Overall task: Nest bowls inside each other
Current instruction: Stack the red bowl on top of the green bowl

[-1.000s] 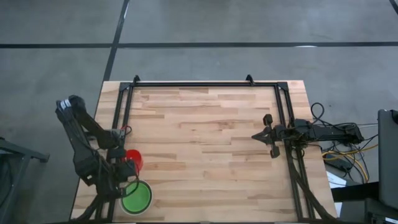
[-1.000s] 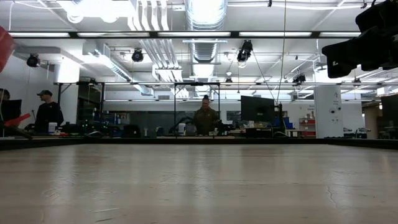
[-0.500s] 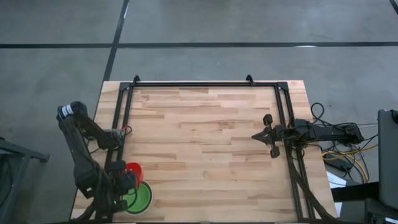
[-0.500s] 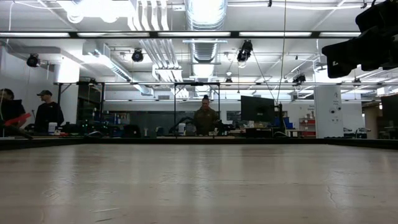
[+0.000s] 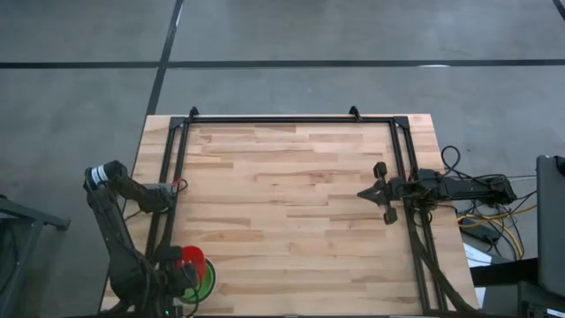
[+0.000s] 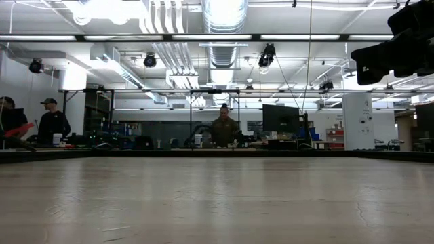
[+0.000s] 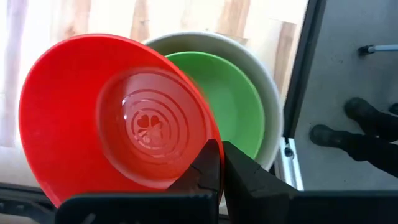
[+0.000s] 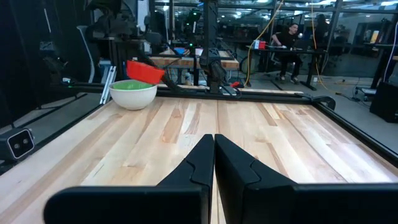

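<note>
Wooden planks made up the table [image 5: 291, 185], seen from above inside a black frame. At its near left corner the left gripper [image 5: 183, 276] held the red bowl [image 5: 191, 260] over the cream bowl [image 5: 201, 284], which showed green inside. The right gripper [image 5: 378, 193] waited at the right edge, well apart from the bowls.

Across the table at surface height, no bowl showed; only a dark piece of an arm hung at the upper right, with people at desks in the room behind.

Past the left wrist, the fingers [image 7: 211, 168] were clamped shut on the red bowl's [image 7: 112, 118] rim, tilting it above the stack, probably so it could drop in mouth-up. The cream bowl [image 7: 270, 106] already held a green bowl [image 7: 233, 99]; how many green ones sat nested there could not be told.

From the right wrist, its own fingers [image 8: 211, 162] were closed on nothing, while the red bowl [image 8: 145, 71] hung tilted just above the cream bowl [image 8: 134, 95].
</note>
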`<state>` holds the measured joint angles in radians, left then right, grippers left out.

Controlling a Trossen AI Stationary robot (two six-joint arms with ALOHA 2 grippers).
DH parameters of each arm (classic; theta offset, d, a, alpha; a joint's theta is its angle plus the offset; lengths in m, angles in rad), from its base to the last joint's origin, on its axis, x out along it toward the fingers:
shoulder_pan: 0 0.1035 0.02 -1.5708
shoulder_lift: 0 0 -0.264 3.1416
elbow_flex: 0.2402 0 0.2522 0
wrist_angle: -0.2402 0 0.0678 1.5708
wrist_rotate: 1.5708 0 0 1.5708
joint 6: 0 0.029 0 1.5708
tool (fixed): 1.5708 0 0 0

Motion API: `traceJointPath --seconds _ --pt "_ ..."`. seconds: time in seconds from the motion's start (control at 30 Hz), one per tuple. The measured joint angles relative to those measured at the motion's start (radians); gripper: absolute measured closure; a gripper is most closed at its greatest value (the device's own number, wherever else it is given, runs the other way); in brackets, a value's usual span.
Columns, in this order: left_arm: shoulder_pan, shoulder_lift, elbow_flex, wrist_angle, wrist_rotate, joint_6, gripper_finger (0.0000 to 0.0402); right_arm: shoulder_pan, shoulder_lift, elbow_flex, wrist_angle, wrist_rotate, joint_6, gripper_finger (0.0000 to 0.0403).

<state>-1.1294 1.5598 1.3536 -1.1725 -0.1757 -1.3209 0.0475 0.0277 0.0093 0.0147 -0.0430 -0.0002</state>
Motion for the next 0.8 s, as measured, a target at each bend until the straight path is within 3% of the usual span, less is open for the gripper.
traceJointPath --seconds 0.8 --pt "-0.014 0.125 0.035 0.100 -0.009 -0.042 0.0397 0.000 0.000 0.000 0.000 0.000 0.000 0.0394"
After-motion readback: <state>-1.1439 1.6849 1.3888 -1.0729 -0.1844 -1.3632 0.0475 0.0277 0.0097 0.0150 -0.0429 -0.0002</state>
